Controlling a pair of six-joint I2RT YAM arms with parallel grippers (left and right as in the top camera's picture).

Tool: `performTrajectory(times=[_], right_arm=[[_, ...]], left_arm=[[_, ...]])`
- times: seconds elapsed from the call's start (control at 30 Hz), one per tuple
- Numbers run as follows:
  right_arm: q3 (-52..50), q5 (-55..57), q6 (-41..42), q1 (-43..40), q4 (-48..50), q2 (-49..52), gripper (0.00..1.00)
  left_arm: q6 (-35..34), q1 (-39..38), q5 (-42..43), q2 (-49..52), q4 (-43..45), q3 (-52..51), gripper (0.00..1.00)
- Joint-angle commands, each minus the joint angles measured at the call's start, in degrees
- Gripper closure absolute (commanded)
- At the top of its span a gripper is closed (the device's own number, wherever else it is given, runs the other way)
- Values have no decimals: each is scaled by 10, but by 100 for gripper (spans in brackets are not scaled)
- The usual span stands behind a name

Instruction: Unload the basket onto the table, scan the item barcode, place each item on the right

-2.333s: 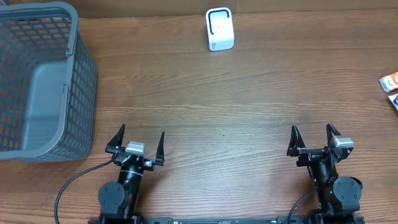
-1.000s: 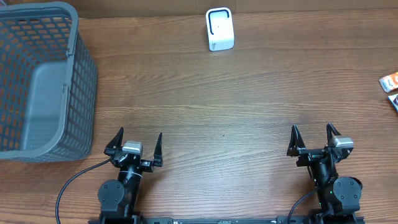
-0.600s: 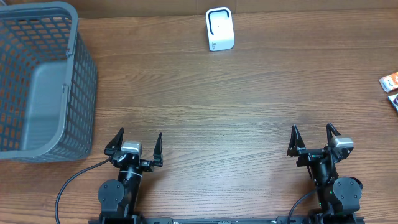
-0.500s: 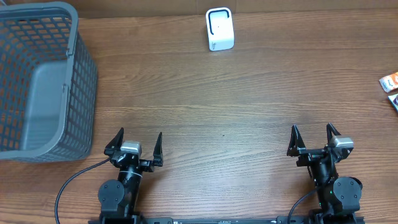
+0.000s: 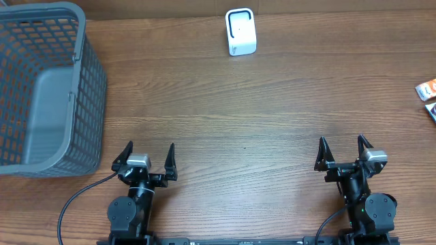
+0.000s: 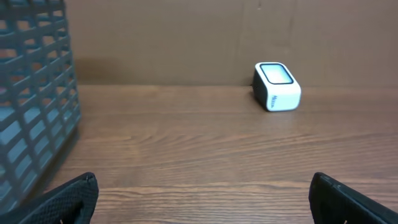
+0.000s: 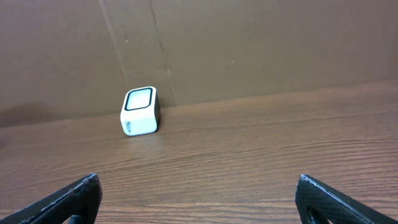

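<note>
2 packets (image 5: 429, 99) and basket (image 5: 41, 88) are edge-cropped.

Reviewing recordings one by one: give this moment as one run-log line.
left gripper: open, empty | right gripper: open, empty | scanner: far edge, untouched | packets: right edge | basket: left

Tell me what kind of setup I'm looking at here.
Likely a mock shop checkout on a wooden table: a white barcode scanner at the far edge, a grey shopping basket, and packaged items at the right edge.
</note>
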Motion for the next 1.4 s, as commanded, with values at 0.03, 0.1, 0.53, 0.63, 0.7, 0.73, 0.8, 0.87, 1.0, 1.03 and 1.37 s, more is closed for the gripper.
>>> performTrajectory(times=[0.03,0.1,0.53,0.63,0.7,0.73,0.8,0.87,1.0,1.03,1.37], right_arm=[[-6,-3,0,2,3,-6,0],[-6,-3,0,2,3,-6,0],[-6,-3,0,2,3,-6,0],[-6,-3,0,2,3,-6,0],[-6,-3,0,2,3,-6,0],[-6,-3,0,2,3,-6,0],[-6,-3,0,2,3,-6,0],[-6,-3,0,2,3,-6,0],[-6,-3,0,2,3,-6,0],[-6,-3,0,2,3,-6,0],[-6,-3,0,2,3,-6,0]], left_arm=[[8,6,-44,-7,-2,-3,0],[12,7,-54,-7,-2,-3,0],[-6,21,-59,-7,-2,-3,0],[-5,21,-65,-7,-1,-3,0],[-3,21,-68,-7,-1,-3,0],[-3,21,-70,-7,-1,-3,0],[-2,21,-79,-7,0,-3,0],[-1,21,-89,-7,1,-3,0],[13,21,-93,-7,2,-3,0],[19,21,-90,-7,1,-3,0],[23,21,-71,-7,2,-3,0]])
